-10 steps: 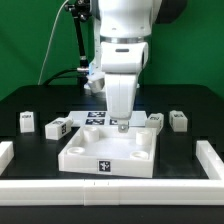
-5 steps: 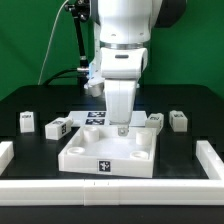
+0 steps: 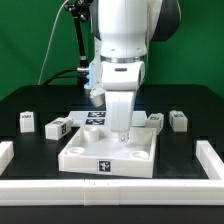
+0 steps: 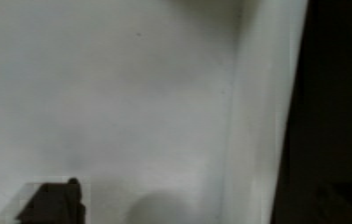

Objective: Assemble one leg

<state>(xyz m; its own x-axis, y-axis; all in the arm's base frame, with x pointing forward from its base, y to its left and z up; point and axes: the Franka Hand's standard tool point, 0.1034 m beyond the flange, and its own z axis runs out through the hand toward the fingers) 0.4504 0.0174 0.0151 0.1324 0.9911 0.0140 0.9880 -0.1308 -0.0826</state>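
Four small white legs with black-and-white tags stand on the black table: two at the exterior view's left (image 3: 27, 122) (image 3: 57, 128) and two at its right (image 3: 155, 120) (image 3: 179, 120). My gripper (image 3: 122, 133) hangs straight down, away from all of them, with its tips low over the back part of the large white tray-like piece (image 3: 100, 158). The wrist view is filled by that piece's white surface (image 4: 137, 100), very close. One dark fingertip (image 4: 52, 202) shows far off to one side, so the jaws stand apart.
The marker board (image 3: 93, 117) lies behind the tray-like piece, partly hidden by the arm. A low white border runs along the table's front (image 3: 110, 190) and both sides (image 3: 6, 152) (image 3: 212, 155). A green backdrop stands behind.
The gripper has come down, closer to the tray-like piece. The legs and the tray-like piece have not moved.
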